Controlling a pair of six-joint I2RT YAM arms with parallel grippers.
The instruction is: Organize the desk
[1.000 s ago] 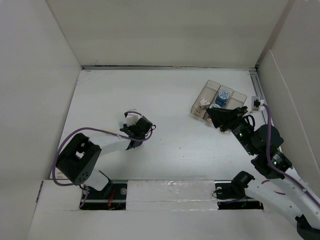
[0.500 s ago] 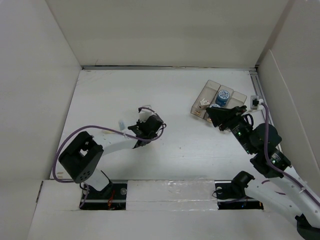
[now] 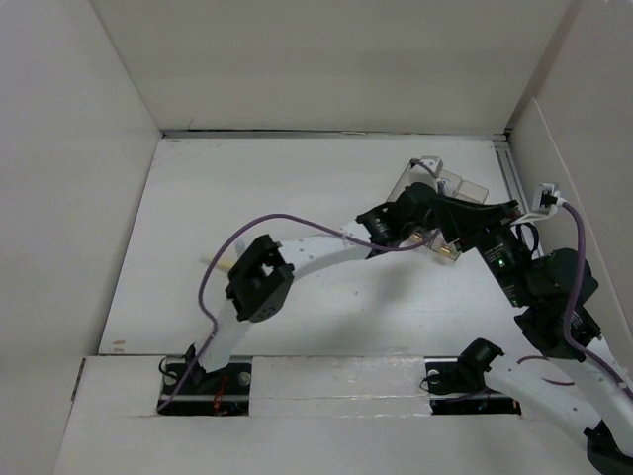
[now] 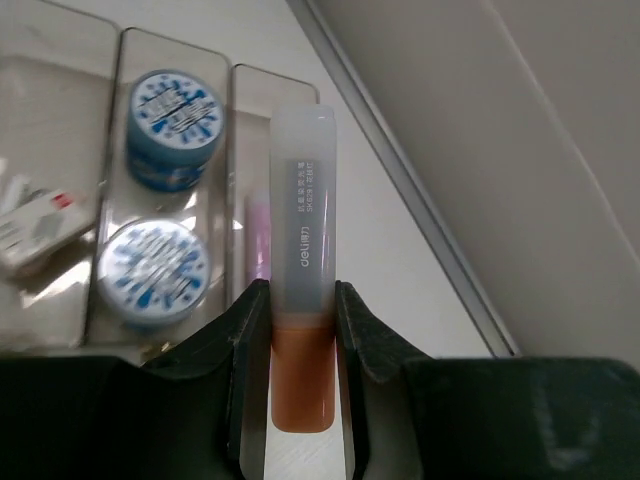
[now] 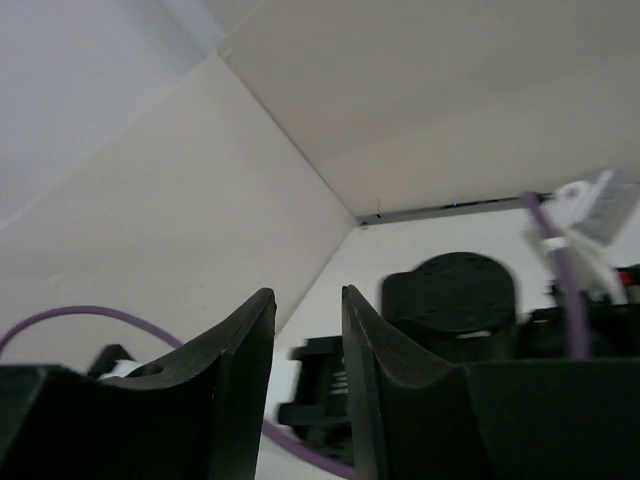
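The desk (image 3: 247, 198) is a white plank tabletop walled by white panels. My left arm reaches across it to the clear three-compartment tray (image 3: 467, 185) at the back right. The left gripper (image 4: 302, 300) is shut on a tube (image 4: 303, 230) with an orange body and a frosted cap, held over the tray's right compartment (image 4: 262, 90). In the top view the left gripper (image 3: 407, 210) covers part of the tray. My right gripper (image 5: 308, 295) is open, nothing between its fingers, and it sits raised just beside the tray (image 3: 463, 226).
Two blue-lidded round tubs (image 4: 172, 112) (image 4: 152, 272) fill the tray's middle compartment. A small white item (image 4: 35, 225) lies in the left one, and something pink (image 4: 258, 235) in the right one. The left arm's purple cable (image 3: 297, 223) loops over the desk. The right wall (image 3: 574, 148) stands close.
The left arm swung from the left-middle of the desk across to the tray, its jaws closing on the tube. The right arm lifted and pulled back a little.
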